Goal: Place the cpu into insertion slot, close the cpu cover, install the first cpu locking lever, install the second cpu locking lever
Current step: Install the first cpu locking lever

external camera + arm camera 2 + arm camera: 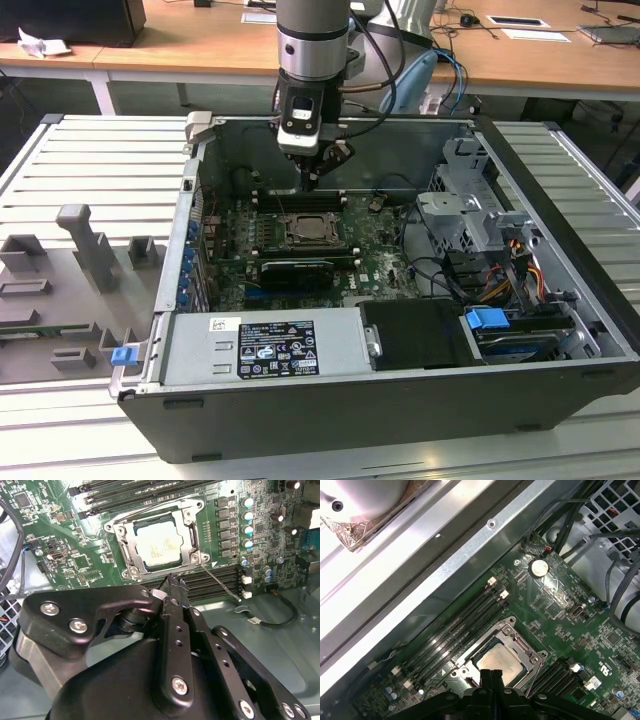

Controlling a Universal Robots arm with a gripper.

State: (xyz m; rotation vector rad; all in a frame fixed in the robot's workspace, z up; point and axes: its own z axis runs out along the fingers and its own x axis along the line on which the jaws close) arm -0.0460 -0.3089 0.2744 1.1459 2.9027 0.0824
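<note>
A ribbed grey metal table [90, 160] is being used as the base here, and an open computer case [400, 400] is being carried flat on it, taking up most of the middle. Toward the exterior view's left, a grey moulded fixture tray [70, 290] is being supported beside the case, with a small blue clip [123, 355] lying at its edge, just next to the case.

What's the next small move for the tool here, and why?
Probably lower the tool onto the thin lever that still juts out from the socket corner, and press it toward its catch. The cpu already sits in the insertion slot, and the cpu cover lies flat around it. The tool hovers near that edge, apparently holding nothing.
</note>
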